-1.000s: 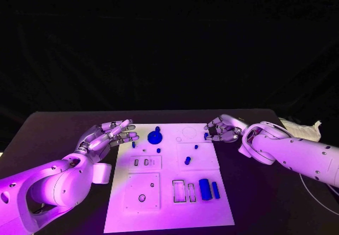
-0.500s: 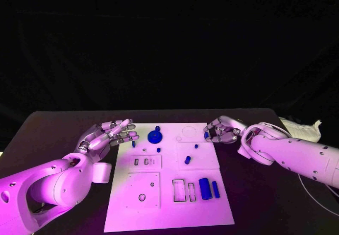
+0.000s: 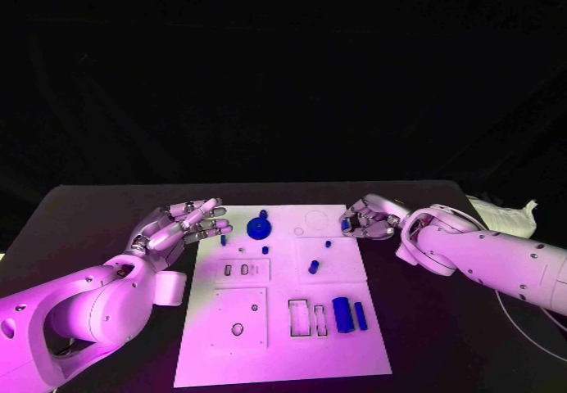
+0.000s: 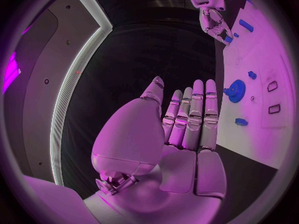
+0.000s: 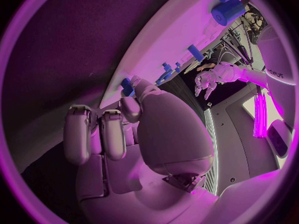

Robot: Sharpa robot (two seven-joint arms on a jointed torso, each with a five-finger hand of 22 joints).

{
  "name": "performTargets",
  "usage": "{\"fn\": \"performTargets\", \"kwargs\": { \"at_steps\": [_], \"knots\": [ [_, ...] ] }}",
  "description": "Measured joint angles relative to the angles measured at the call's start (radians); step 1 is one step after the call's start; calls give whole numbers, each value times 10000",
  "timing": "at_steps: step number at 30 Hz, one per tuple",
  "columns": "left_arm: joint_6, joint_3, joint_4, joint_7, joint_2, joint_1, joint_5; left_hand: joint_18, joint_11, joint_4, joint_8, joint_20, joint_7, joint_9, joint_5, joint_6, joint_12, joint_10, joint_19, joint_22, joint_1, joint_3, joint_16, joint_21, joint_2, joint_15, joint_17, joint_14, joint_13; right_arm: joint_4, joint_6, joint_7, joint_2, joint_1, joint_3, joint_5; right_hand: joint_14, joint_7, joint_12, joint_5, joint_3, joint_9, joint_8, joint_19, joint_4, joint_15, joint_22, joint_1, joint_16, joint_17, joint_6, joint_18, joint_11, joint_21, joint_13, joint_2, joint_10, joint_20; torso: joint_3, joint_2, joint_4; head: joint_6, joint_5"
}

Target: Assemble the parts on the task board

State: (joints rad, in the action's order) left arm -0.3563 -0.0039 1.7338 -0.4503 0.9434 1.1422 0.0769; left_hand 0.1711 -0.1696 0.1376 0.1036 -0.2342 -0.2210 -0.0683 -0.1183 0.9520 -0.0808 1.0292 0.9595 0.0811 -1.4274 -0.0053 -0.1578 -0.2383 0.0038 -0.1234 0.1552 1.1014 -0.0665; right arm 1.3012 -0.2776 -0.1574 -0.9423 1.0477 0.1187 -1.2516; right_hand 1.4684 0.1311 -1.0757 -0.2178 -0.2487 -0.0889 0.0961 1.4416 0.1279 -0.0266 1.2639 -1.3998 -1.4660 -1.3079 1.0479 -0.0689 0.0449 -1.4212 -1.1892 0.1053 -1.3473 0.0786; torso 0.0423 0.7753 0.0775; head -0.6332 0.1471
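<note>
The right hand (image 3: 369, 223) has edged slightly inward, fingers pinching a small blue part (image 3: 345, 227); left hand (image 3: 179, 227) fingers spread.

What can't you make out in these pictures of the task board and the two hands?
- Right hand, head view: its curled fingers hide how a small blue part at the task board edge is held.
- Right wrist view: the palm covers that part's lower end.
- Blue gear: teeth too small to read.
- Left hand: open, holding nothing.

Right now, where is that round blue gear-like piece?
In the head view, the blue gear lies on the task board's far left part, just beyond the left hand's fingertips.
</note>
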Motion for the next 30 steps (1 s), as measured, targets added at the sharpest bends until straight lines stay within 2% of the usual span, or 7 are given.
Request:
{"fn": "performTargets", "kwargs": {
  "at_steps": [7,10,17,20,24,30],
  "knots": [
    [0,0,0,9,1,0,0,1,-37,-28,-38,0,-37,1,0,-37,54,-37,0,-14,40,-28,39,0,40,0,15,0,0,-23,-13,-7,66,1,11,1,-34,-243,0,699,-221,-80,232,48,-223,-188,50,-98,-4,1,566,1,-209,-42,-36,-309,-45,-160,-3,-1,-1,-20,0],
    [0,0,0,14,2,0,1,0,-37,-28,-38,0,-37,0,0,-37,54,-37,0,-14,40,-28,39,0,40,0,15,0,0,-20,-99,-6,88,2,12,-67,-26,-243,0,895,-318,-89,355,89,-345,-246,83,-160,-40,1,566,0,-283,-42,-68,-424,-79,-201,-3,-1,-6,-21,0],
    [0,0,0,23,5,0,1,0,-37,-28,-38,0,-37,0,0,-37,54,-37,0,-14,40,-28,38,0,40,0,15,0,0,95,-540,95,103,-16,52,-380,-16,-243,0,1083,-470,-87,355,68,-441,-308,102,-190,-79,2,566,0,-351,-81,-86,-559,-117,-251,-6,-5,-6,-36,5],
    [0,0,-2,26,9,0,1,1,-37,-28,-38,0,-37,0,0,-37,54,-37,0,-13,40,-28,38,0,40,0,14,0,0,401,-790,222,91,-16,126,-447,-16,-243,0,1098,-470,-86,355,68,-441,-308,96,-191,-78,2,566,0,-351,-81,-68,-610,-117,-251,-6,-8,-5,-41,-8],
    [0,0,-8,30,14,0,1,0,-37,-28,-38,0,-37,0,0,-37,54,-37,0,-13,40,-28,38,0,40,0,14,0,0,1181,-1015,577,60,-6,199,-312,-17,-243,259,1114,-500,-85,355,31,-471,-308,-42,-122,-78,3,566,-1,-414,-80,93,-679,-45,-287,-3,-12,-5,-43,-22],
    [1,0,-70,34,-5,0,1,0,-37,-28,-38,0,-37,0,0,-37,54,-37,0,-13,40,-28,38,0,40,0,24,0,0,2355,-1210,1468,354,21,234,-151,-17,-243,602,1140,-537,-82,355,-4,-507,-307,-148,-59,-78,3,565,0,-353,-33,416,-742,106,-322,11,-25,-5,-58,-61]
  ]
}}
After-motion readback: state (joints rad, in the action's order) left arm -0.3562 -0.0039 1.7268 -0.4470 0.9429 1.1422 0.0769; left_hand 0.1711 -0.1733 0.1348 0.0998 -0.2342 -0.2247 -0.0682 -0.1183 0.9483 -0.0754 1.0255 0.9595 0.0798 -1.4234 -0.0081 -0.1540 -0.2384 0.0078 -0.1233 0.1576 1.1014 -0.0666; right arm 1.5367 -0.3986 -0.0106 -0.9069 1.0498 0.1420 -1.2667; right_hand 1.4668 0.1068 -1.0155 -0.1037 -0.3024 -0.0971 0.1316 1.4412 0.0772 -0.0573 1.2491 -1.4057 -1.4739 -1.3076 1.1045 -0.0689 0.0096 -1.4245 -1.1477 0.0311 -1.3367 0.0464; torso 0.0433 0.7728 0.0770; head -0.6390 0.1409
